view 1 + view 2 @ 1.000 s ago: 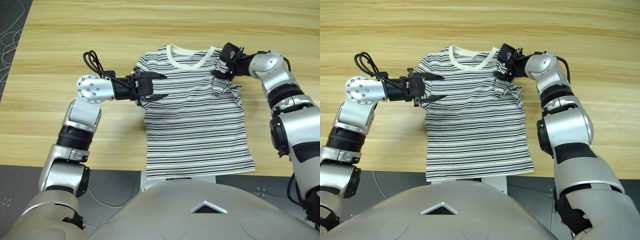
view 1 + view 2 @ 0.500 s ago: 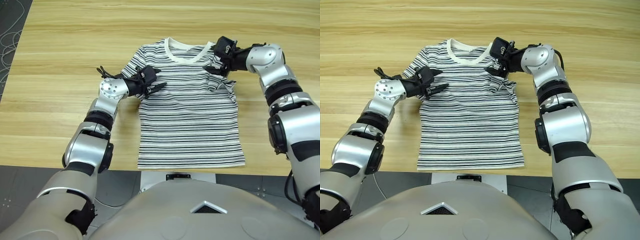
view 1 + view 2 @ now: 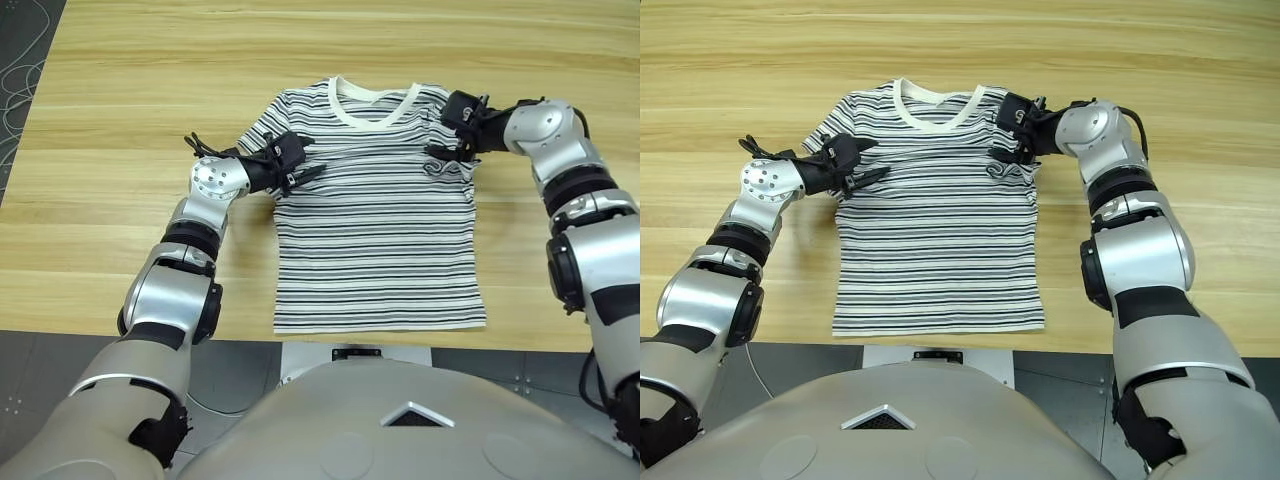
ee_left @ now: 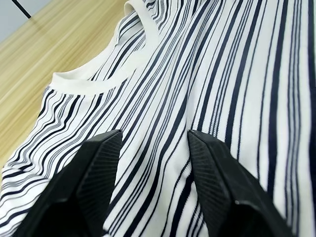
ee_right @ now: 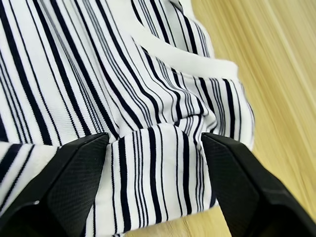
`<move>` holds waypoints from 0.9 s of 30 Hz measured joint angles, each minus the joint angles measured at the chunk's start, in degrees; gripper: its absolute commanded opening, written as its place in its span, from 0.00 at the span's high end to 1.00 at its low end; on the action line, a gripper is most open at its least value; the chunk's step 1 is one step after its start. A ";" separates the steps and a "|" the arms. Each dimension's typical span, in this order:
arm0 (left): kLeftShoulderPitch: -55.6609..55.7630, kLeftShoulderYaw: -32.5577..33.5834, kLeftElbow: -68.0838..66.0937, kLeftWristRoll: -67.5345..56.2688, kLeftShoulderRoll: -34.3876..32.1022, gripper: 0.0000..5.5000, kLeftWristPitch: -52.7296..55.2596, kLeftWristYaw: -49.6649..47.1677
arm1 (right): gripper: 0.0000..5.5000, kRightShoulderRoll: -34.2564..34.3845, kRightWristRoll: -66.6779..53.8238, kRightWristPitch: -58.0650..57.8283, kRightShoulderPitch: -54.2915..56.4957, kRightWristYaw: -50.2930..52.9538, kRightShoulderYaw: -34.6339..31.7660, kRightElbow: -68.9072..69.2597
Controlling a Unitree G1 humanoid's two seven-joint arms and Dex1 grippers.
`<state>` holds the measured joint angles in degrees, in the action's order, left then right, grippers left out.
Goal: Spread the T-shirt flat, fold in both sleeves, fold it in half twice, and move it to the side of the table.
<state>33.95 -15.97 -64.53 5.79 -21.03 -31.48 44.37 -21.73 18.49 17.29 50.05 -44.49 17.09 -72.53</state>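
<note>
A black-and-white striped T-shirt with a cream collar lies front up on the wooden table. Its left sleeve sticks out sideways. At the right shoulder the sleeve is bunched into a small fold. My left gripper is open, low over the shirt beside the left armpit; the left wrist view has striped cloth between its fingers. My right gripper is open at the right shoulder, and the fold sits between its wide-apart fingers.
The shirt's hem lies close to the table's front edge. Bare wood stretches to the left, the right and behind the shirt. Cables lie on the dark floor past the table's left end.
The right gripper has drawn outward toward the right shoulder, and the bunched cloth there lies flatter and smaller. The left gripper has shifted slightly left at the left shoulder, still open.
</note>
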 measured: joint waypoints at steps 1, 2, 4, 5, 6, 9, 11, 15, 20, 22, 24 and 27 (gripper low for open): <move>0.00 0.00 0.00 0.01 0.00 0.56 -0.02 0.00 | 0.37 -0.43 0.10 -0.06 0.04 0.18 -0.02 -0.16; -0.01 0.00 0.00 0.02 0.00 0.56 -0.06 0.00 | 0.37 -1.14 0.38 -0.16 0.13 0.52 -0.03 -0.40; -0.02 0.07 0.00 0.02 0.01 0.56 -0.06 0.01 | 0.37 -2.64 0.48 -0.77 0.29 1.33 -0.11 -1.02; -0.02 0.14 0.00 0.02 0.01 0.56 -0.06 0.03 | 0.37 -3.73 0.67 -1.11 0.31 1.68 -0.12 -1.38; -0.03 0.28 0.00 0.03 0.01 0.56 -0.05 0.12 | 0.37 -4.41 0.74 -1.25 0.31 1.79 -0.13 -1.57; -0.03 0.58 0.00 0.03 0.02 0.56 -0.02 0.22 | 0.37 -5.30 0.95 -1.26 0.31 1.79 -0.14 -1.74; -0.03 0.60 0.00 0.04 0.02 0.56 -0.01 0.23 | 0.37 -5.56 0.91 -1.26 0.32 1.44 -0.36 -1.79; -0.01 0.60 -0.09 0.06 0.02 0.56 0.00 0.21 | 0.37 -6.29 -0.36 -0.64 0.43 -4.35 -1.52 -1.57; 0.13 0.63 -0.39 0.09 0.02 0.56 0.03 0.19 | 0.37 -9.89 -1.84 1.39 0.41 -17.12 -2.46 -0.77; 0.21 0.63 -0.52 0.11 0.02 0.56 0.05 0.14 | 0.37 -10.90 -1.84 1.41 0.41 -18.22 -2.62 -0.68; 0.33 0.62 -0.64 0.11 0.02 0.56 0.10 0.10 | 0.37 -11.52 -1.77 0.84 0.58 -16.87 -2.88 -0.75; 0.50 0.66 -0.93 0.11 0.03 0.56 0.12 0.08 | 0.37 -12.82 -0.07 -0.72 1.52 -11.16 -2.65 -1.35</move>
<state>34.45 -15.32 -65.46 5.90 -21.00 -31.36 44.45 -34.55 18.43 16.57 51.58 -55.65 14.44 -73.88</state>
